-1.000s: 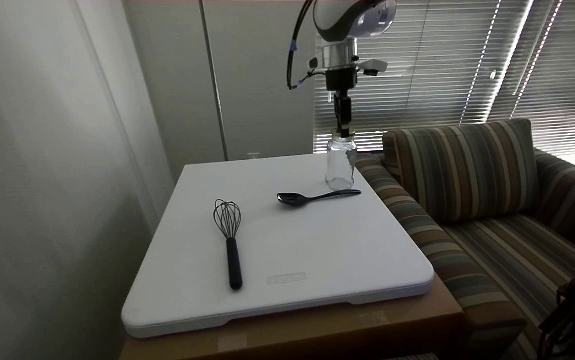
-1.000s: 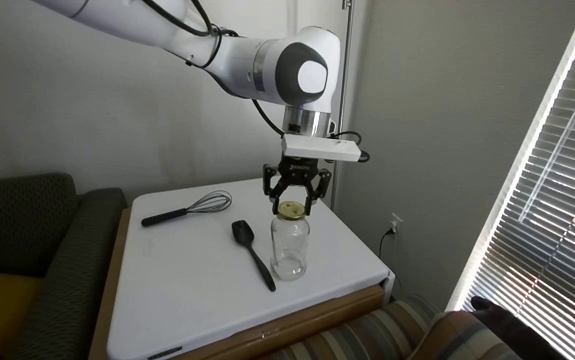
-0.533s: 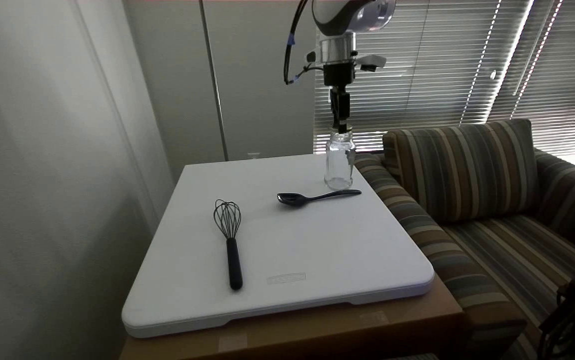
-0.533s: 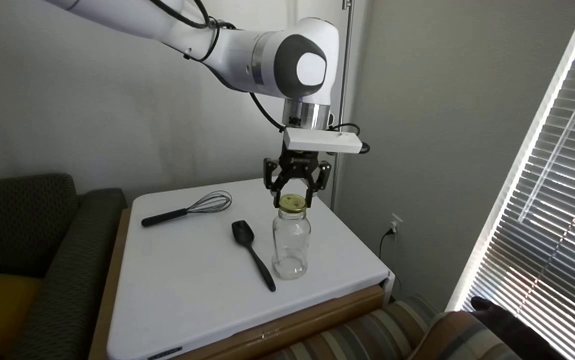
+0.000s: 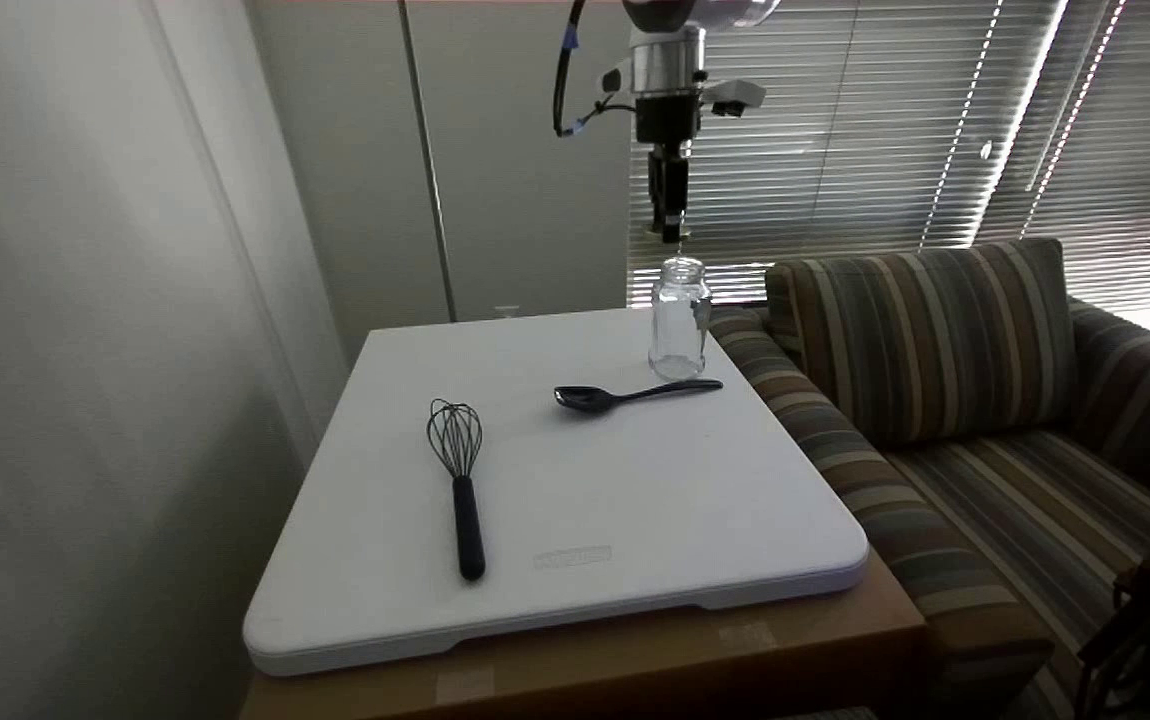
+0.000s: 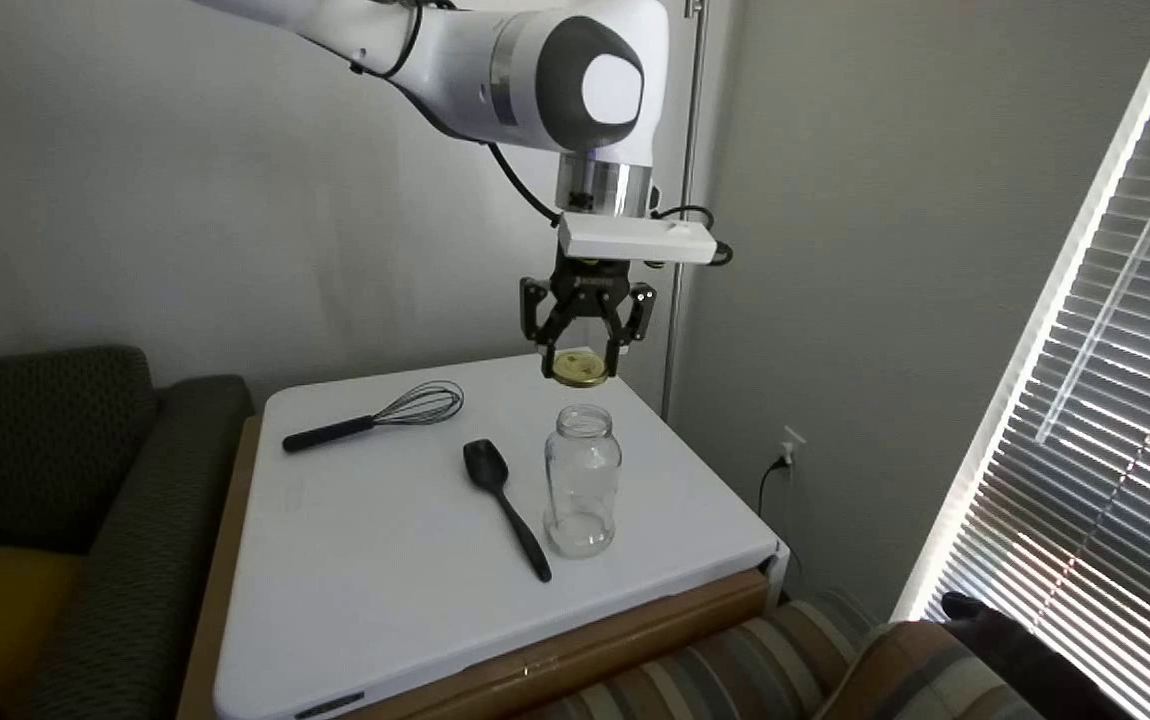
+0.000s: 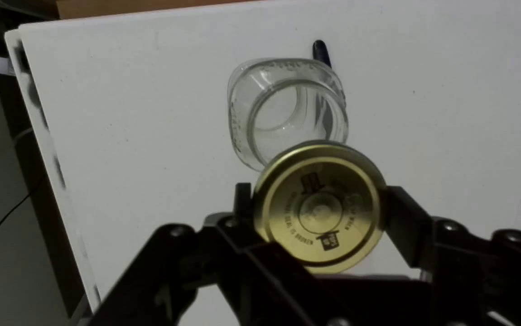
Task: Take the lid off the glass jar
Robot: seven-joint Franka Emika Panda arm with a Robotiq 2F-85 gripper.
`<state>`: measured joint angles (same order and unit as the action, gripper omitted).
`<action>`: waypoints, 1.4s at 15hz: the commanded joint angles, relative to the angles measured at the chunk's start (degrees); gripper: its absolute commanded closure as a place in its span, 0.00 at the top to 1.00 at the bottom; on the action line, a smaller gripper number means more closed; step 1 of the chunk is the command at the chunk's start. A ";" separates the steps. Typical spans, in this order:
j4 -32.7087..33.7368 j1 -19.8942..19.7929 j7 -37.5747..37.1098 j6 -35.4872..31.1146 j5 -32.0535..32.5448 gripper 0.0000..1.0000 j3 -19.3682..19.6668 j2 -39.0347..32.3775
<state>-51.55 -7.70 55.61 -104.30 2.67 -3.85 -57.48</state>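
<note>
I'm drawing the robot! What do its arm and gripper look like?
The arm is white and rounded, with a dark grey patch, silver collar and black cables with blue bits. The gripper is black with two jointed fingers.

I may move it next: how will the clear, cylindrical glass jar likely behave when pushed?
The clear, cylindrical glass jar would probably tip if pushed near its top, since it stands upright, taller than wide. Its shiny, bare surface may slip in a loose grip. Being glass, it is likely stiff but could break if knocked over.
</note>
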 commanded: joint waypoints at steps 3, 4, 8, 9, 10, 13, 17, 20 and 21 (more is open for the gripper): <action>-4.32 2.82 -3.53 -0.10 -1.04 0.47 -2.06 4.01; -4.85 3.61 -3.77 -0.07 -0.86 0.47 -2.49 4.15; -7.84 6.18 -5.77 0.07 -1.07 0.47 -3.54 3.93; -9.07 6.62 -6.38 0.15 -1.35 0.47 -3.84 3.98; -10.57 6.97 -7.02 -0.18 -1.74 0.47 -4.28 4.12; -15.51 7.87 -8.91 -2.31 -3.20 0.47 -5.56 4.56; -22.08 8.47 -9.68 -4.52 -5.16 0.47 -7.39 5.10; -26.22 8.66 -10.55 -6.64 -6.33 0.47 -8.43 5.23; -27.73 8.67 -11.09 -8.05 -6.84 0.47 -8.69 5.32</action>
<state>-71.62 1.63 45.60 -108.25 -2.60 -11.82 -55.61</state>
